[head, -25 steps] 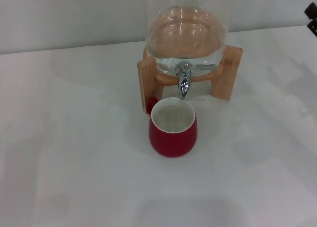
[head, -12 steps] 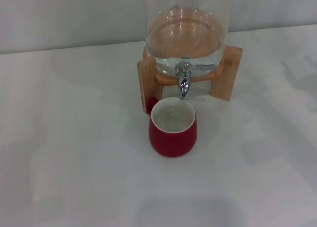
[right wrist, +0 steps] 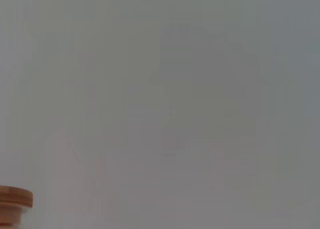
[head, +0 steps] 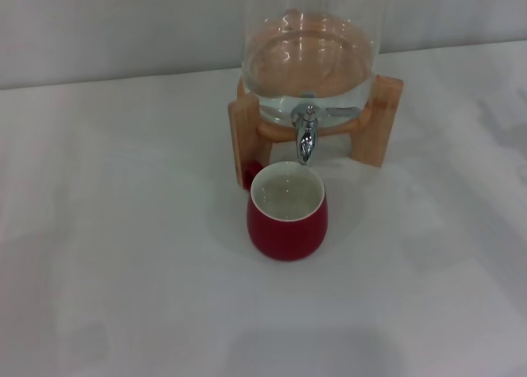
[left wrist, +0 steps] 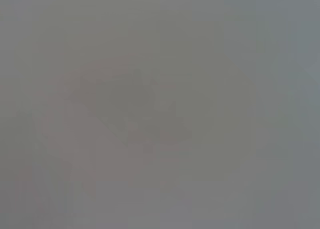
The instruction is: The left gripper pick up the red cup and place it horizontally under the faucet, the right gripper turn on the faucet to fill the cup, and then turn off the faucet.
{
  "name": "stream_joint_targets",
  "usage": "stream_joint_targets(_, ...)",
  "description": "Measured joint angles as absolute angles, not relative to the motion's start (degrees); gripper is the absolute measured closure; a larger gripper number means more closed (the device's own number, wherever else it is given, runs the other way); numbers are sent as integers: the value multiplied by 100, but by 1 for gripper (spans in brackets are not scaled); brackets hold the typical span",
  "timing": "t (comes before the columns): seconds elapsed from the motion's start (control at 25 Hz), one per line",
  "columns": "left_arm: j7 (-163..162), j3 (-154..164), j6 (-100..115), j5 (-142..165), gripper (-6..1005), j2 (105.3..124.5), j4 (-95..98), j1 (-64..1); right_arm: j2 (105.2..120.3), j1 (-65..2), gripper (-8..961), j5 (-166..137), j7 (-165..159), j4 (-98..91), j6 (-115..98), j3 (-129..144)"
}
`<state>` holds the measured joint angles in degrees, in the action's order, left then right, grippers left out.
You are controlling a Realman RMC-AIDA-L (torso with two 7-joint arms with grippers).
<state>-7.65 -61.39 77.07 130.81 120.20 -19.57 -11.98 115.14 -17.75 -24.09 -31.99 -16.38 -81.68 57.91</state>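
Observation:
The red cup [head: 287,218] stands upright on the white table [head: 123,229], its cream inside showing, with pale liquid in it. Its small handle pokes out at the back left, next to the wooden stand. The chrome faucet [head: 306,134] hangs from the clear glass dispenser [head: 311,48], its spout just above the cup's far rim. No water stream shows. Neither gripper is in the head view. The left wrist view shows only a plain grey surface. The right wrist view shows a grey surface and a bit of the dispenser's wooden lid [right wrist: 15,204] at its edge.
The wooden stand [head: 383,118] holds the dispenser at the back of the table, near a pale wall.
A black part of the right arm at the head view's upper right edge one second ago has left the view. The cup and the faucet have not moved.

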Motion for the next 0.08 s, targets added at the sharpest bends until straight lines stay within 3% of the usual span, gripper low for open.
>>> stream_joint_targets(0.08,-765,-6136,7707,13079,109,12025,-1966,-1197,11513,-1771,176,-2393,-3198,-1638,-8170,5791)
